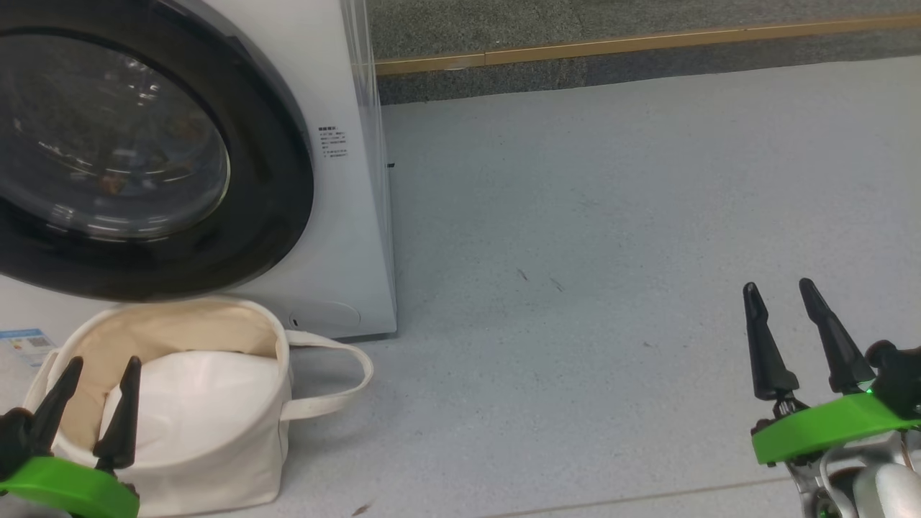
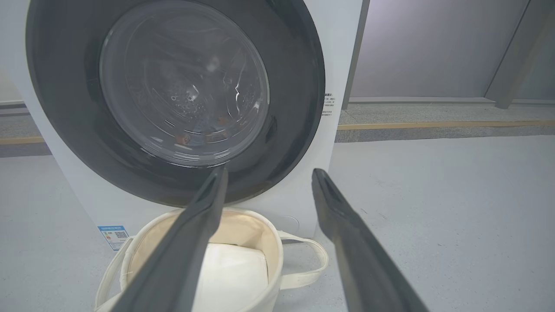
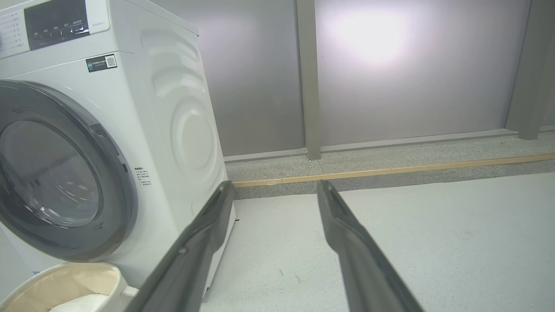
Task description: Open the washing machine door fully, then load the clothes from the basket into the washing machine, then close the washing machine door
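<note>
Washing machine door [image 2: 299,86] shut over the clothes [image 2: 184,138], basket [image 1: 216,460] cleared — so left end effector [image 1: 104,363] and right end effector [image 1: 778,285] hang apart, empty.

The basket [image 1: 216,460] sits before the washing machine [image 1: 342,237] (just below its door [image 1: 277,194]).

**Op:** What's unclear on the door [image 1: 273,180]?
**Eng:** In the head view you lose it past the top and left edges. Behind the glass [image 2: 182,82] you get orange specks [image 2: 184,138], too blurred to identify.
**Op:** And the basket [image 2: 243,234]?
**Eng:** The left gripper [image 2: 269,171] hides part of its rim, and the bottom edge crops it. The print [image 1: 332,142] is too small to read. The label [image 1: 25,345] is cropped on the left.
</note>
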Robot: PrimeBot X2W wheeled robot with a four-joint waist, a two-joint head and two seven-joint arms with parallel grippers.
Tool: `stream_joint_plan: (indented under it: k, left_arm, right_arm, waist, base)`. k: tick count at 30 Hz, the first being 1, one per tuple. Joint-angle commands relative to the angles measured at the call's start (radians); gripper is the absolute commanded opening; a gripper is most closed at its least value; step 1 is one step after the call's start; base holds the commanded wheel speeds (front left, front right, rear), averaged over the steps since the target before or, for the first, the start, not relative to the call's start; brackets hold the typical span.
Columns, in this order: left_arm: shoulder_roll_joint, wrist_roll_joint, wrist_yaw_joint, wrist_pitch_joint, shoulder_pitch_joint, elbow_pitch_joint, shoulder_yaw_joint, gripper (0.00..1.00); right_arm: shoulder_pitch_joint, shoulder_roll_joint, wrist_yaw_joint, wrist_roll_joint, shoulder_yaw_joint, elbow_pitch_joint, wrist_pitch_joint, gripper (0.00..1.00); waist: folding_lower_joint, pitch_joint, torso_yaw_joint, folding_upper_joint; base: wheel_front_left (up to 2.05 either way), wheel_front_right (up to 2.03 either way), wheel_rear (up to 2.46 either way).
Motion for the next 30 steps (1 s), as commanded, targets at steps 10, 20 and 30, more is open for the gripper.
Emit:
stream_joint_plan:
  k: [10,20,30]
  left_arm:
    - [0.063,-0.002,0.008,-0.001,-0.046,-0.033,0.04,1.0]
    - [0.066,-0.004,0.01,-0.001,-0.048,-0.041,0.036,1.0]
    - [-0.05,-0.013,-0.001,0.008,0.032,0.014,-0.031,0.0]
  right_arm:
    - [-0.013,-0.007,0.0,0.004,0.014,-0.031,-0.006,1.0]
    - [-0.012,-0.008,0.0,0.006,0.017,-0.03,-0.004,1.0]
    - [0.019,0.014,0.0,0.02,0.005,0.066,0.005,0.0]
  waist:
    - [0.0,0.005,0.003,0.0]
    - [0.0,0.006,0.005,0.0]
    - [0.0002,0.006,0.007,0.0]
  base:
    - [0.0,0.0,0.0]
    - [0.0,0.0,0.0]
    - [0.0,0.0,0.0]
